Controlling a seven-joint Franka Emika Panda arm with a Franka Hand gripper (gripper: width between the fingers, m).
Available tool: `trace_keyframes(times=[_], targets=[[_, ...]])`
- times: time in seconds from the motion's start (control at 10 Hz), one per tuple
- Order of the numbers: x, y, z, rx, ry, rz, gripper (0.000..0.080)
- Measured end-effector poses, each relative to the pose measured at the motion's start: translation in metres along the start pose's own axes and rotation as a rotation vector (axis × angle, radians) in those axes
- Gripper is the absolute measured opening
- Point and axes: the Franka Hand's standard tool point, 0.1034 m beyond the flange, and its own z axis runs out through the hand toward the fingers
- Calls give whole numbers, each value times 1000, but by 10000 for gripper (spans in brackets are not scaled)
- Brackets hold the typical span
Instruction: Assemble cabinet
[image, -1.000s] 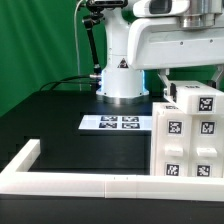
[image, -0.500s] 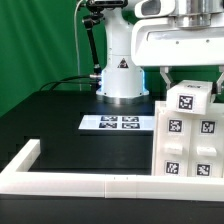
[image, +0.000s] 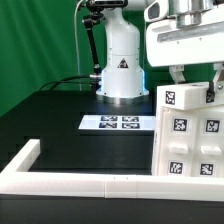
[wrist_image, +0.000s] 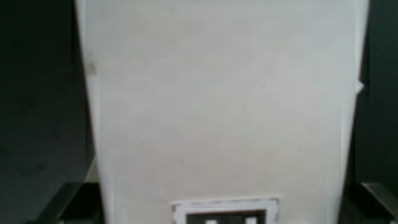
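Note:
The cabinet (image: 185, 135), a large white box of panels with several black-and-white tags, stands at the exterior view's right behind the low wall. My gripper (image: 197, 85) comes down from above, its two fingers (image: 178, 75) straddling a separate white block on top of the cabinet, shut on it. In the wrist view the white block fills the picture, with one tag (wrist_image: 228, 212) at its edge. The dark fingers (wrist_image: 71, 203) press on both sides of it. The cabinet's right part is cut off by the frame.
The marker board (image: 112, 123) lies flat on the black table in the middle. A long low white wall (image: 60, 180) runs along the front and turns up the left. The robot base (image: 122, 75) stands behind, before a green curtain.
The gripper has shifted slightly to the exterior view's right. The white block in its grip has turned with it.

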Motion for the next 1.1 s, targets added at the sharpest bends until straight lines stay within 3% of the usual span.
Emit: trace_keyframes(times=[0.4,0.7,1.1], targets=[[0,-1,0,13,-27,208,556],[-1,4,-2,36,-39,508,556],[0,7,-1,34,-70,821,556]])
